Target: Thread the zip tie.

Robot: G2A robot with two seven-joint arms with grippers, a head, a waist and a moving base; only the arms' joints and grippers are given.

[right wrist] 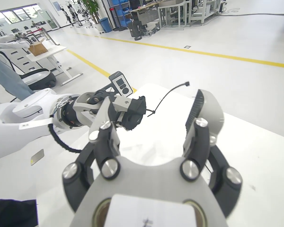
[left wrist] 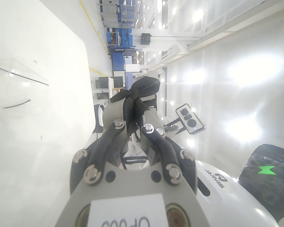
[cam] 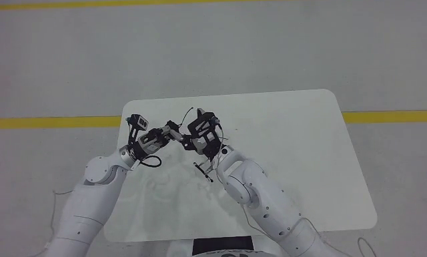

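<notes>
Left jaws clamped on zip tie (right wrist: pixel 165 95) near one end, above worktop (cam: pixel 300 157); it arced up and away to its free head. Right jaws spread wide, empty, just beside; tie lay ahead of their gap.

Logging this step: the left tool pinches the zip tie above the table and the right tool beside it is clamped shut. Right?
Not quite: the right tool is open, jaws spread wide, per the right wrist view. The left tool does pinch the zip tie above the table.
</notes>
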